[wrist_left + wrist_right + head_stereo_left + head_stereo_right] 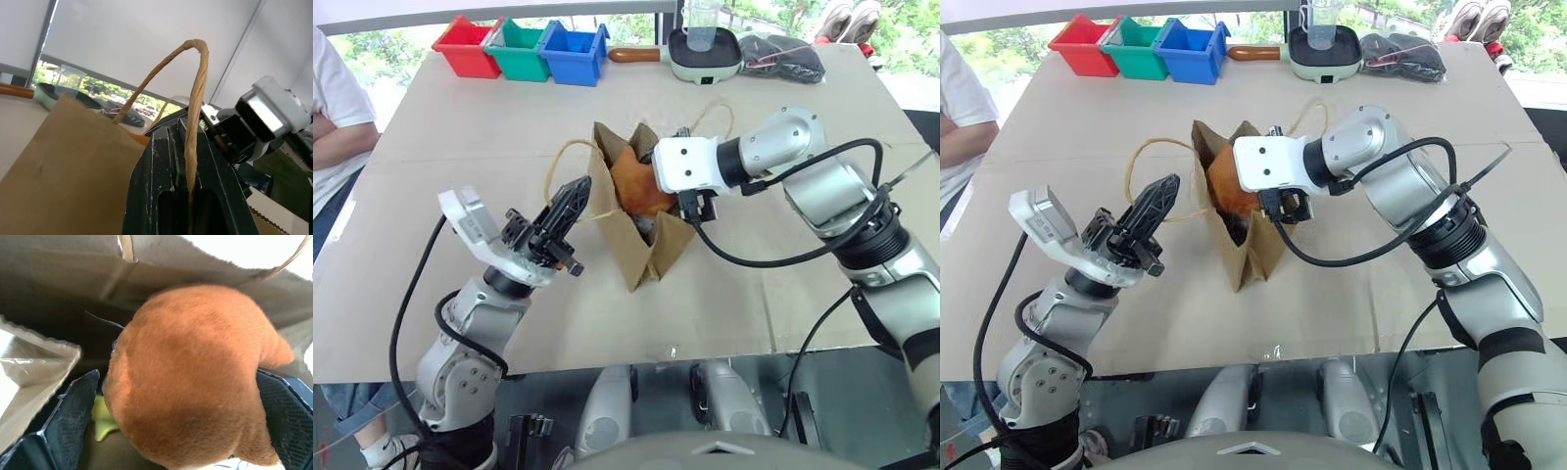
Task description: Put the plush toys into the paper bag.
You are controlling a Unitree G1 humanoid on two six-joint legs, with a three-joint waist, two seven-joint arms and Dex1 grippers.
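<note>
The brown paper bag stands open in the middle of the table. My left gripper is shut on its near twisted handle, holding that side up. My right gripper reaches down into the bag's mouth from the right. The orange-brown plush toy sits in the mouth between its spread fingers. One finger stands a little off the toy, the other lies against it. A yellow plush bit lies deeper in the bag, below the orange toy. The bag's far handle loops up behind.
Red, green and blue bins line the far left edge. A green pan holding a clear cup and a dark bag sit at the back. A person's arm rests by the table's left edge.
</note>
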